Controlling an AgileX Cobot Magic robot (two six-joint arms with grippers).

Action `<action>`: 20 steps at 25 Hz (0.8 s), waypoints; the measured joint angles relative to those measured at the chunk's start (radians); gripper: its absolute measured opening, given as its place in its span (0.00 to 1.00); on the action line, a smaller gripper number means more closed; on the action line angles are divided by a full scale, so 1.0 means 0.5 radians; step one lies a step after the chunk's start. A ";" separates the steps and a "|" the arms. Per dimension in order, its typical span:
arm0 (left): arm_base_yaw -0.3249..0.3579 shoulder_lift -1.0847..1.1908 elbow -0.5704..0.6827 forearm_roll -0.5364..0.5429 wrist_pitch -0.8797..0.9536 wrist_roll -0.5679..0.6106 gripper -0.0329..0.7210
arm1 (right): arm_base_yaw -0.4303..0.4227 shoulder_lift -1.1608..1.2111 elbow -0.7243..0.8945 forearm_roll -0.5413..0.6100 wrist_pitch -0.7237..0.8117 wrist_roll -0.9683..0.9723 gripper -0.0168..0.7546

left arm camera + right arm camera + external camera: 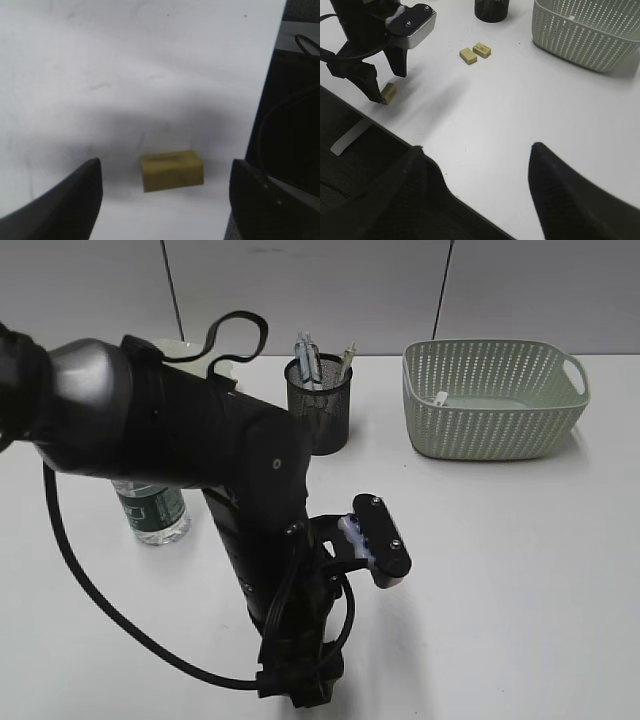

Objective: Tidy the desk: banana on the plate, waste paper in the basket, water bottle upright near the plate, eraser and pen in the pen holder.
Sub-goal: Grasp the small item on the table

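Left gripper [162, 200] lowered, fingers [75, 200] spread wide.

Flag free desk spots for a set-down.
Free: bare desk in front of the basket, right of the left arm. Crowded: around the bottle and pen holder; three erasers lie near that arm.

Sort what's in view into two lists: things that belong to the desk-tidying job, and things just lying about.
Job:
eraser between the left end effector's open jaws
two more erasers
pen holder, pens in it
basket
water bottle, upright
desk

Lying about:
black cable trailing from the left arm
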 joint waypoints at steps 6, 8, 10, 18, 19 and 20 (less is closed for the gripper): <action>0.000 0.086 0.000 -0.010 -0.026 -0.016 0.83 | 0.000 0.000 0.000 -0.002 0.000 0.000 0.68; 0.000 0.102 0.000 0.000 -0.056 -0.025 0.83 | 0.000 0.000 0.000 -0.002 0.000 0.000 0.68; 0.000 0.111 -0.001 0.012 -0.069 -0.045 0.83 | 0.000 0.000 0.000 -0.005 0.000 0.000 0.68; 0.000 0.144 -0.076 0.180 -0.008 -0.212 0.43 | 0.000 0.000 0.000 -0.005 0.000 0.000 0.68; 0.000 0.152 -0.090 0.185 0.032 -0.213 0.43 | 0.000 0.000 0.000 -0.005 0.000 0.000 0.68; 0.000 0.154 -0.106 0.193 0.067 -0.216 0.43 | 0.000 0.000 0.000 -0.005 0.000 0.000 0.68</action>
